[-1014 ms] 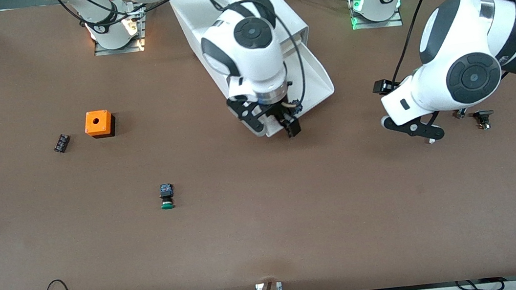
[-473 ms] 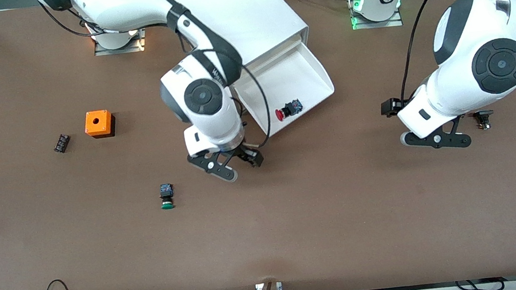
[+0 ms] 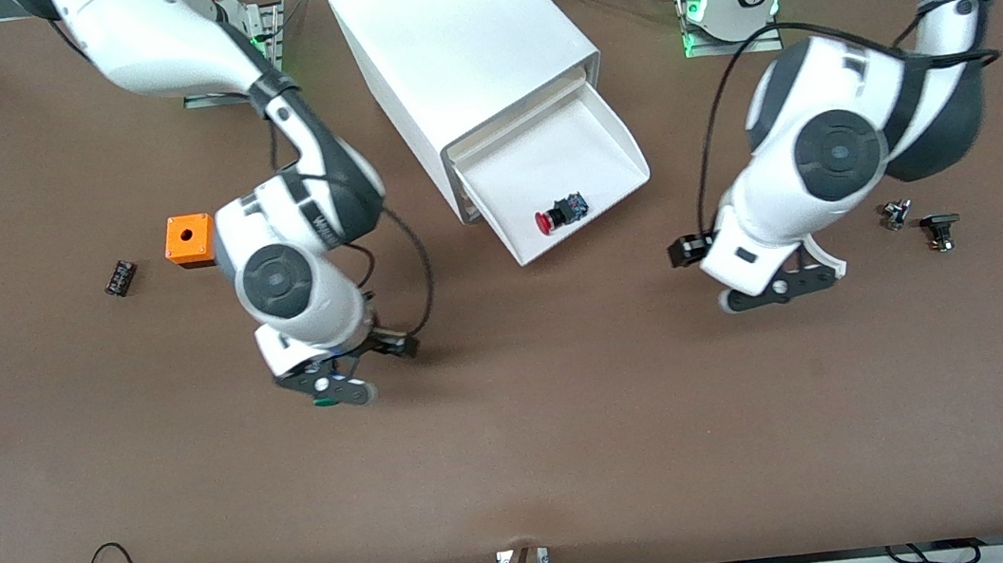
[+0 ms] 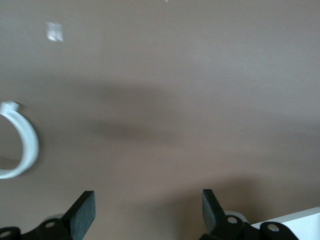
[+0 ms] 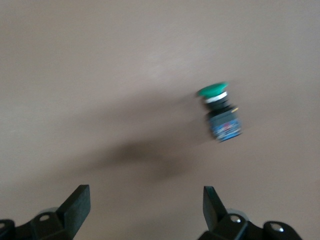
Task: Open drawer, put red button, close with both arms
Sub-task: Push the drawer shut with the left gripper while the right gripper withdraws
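Observation:
The drawer point(image 3: 564, 148) stands pulled out of the white cabinet point(image 3: 462, 38). The red button point(image 3: 556, 215) lies on its side inside it, near the front lip, with nothing touching it. My right gripper point(image 3: 330, 389) hangs open over the table toward the right arm's end, above a green-capped button point(image 5: 220, 112); the right wrist view shows bare table between its fingertips point(image 5: 81, 204). My left gripper point(image 3: 775, 286) is open and empty over bare table toward the left arm's end, off to the side of the drawer's front. In the left wrist view its fingertips point(image 4: 86, 207) frame only brown table.
An orange box point(image 3: 191, 239) with a round hole and a small black part point(image 3: 119, 277) lie toward the right arm's end. Two small dark parts point(image 3: 893, 215) point(image 3: 939, 228) lie beside the left arm. A white curved piece point(image 4: 22, 145) shows in the left wrist view.
My right gripper has left the drawer and swung out over the green button, leaving the red button lying in the drawer. The left arm has swung in toward the drawer.

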Available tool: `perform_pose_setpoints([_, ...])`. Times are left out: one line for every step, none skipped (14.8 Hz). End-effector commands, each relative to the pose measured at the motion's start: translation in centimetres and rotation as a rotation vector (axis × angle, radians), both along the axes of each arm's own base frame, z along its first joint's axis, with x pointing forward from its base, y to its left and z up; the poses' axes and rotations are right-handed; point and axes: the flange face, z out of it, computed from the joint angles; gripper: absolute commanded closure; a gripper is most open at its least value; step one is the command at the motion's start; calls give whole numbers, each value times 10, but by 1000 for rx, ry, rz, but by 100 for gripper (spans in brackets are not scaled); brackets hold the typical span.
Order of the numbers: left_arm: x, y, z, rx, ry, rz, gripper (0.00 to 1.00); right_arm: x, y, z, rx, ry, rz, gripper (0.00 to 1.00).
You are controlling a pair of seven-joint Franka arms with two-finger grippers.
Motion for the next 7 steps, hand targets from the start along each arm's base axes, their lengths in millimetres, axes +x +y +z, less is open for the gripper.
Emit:
perform_pose_setpoints([-20, -23, -21, -38, -59, 76, 6, -3, -55, 6, 25, 11, 63, 0])
perform_pose_setpoints([-26, -28, -33, -52, -85, 90, 6, -1, -68, 7, 25, 13, 77, 0])
perform_pose_setpoints([-34, -34, -44, -70, -115, 109, 6, 3, -84, 11, 27, 12, 96, 0])
perform_pose_setpoints([-47, -44, -57, -88, -132, 129, 6, 5, -101, 14, 27, 13, 114, 0])
perform_pose_setpoints([-58, -54, -68, -109, -146, 161, 6, 6, -118, 19, 29, 9, 137, 0])
perform_pose_setpoints([-65, -60, -76, -117, -147, 184, 6, 7, -133, 21, 31, 9, 159, 0])
perform_pose_setpoints([-71, -66, -81, -118, -140, 183, 6, 6, -146, 26, 32, 7, 177, 0])
